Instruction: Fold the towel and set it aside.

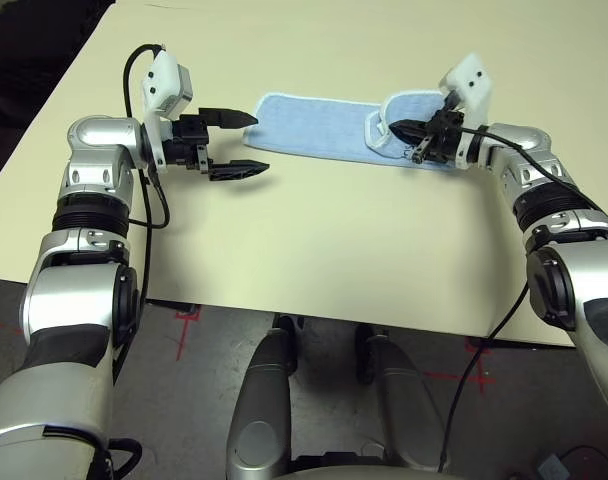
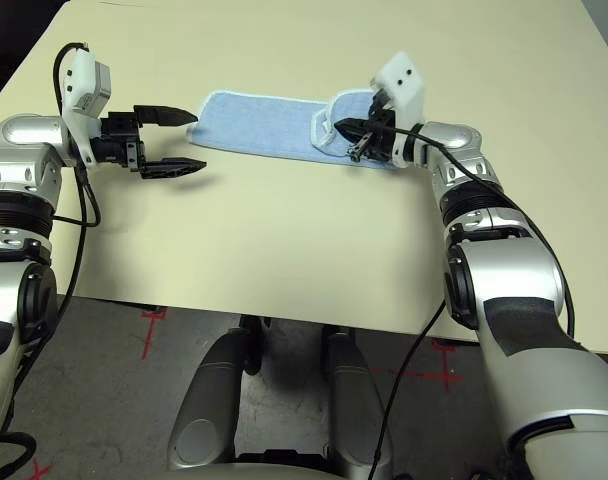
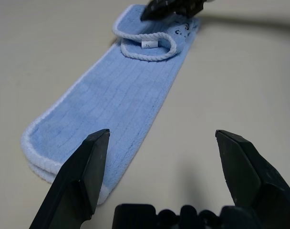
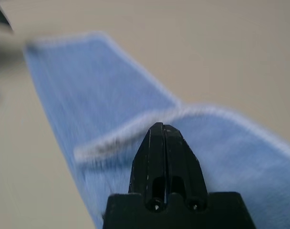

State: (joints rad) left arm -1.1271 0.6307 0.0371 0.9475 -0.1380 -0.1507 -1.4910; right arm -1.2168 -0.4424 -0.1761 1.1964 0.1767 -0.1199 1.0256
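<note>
The left gripper (image 1: 254, 145) stands apart, at the left end of the towel (image 1: 319, 128). The right gripper (image 1: 399, 130) is together, at the towel's folded-over right end. The towel lies lengthwise across the table (image 1: 314, 240).

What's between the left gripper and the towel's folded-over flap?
Left eye view: the towel's flat, light-blue stretch lies between the open left gripper and the folded-over flap; nothing else sits on it.

towel (image 1: 319, 127): on table (image 1: 314, 240); its right end: folded over onto itself
</note>
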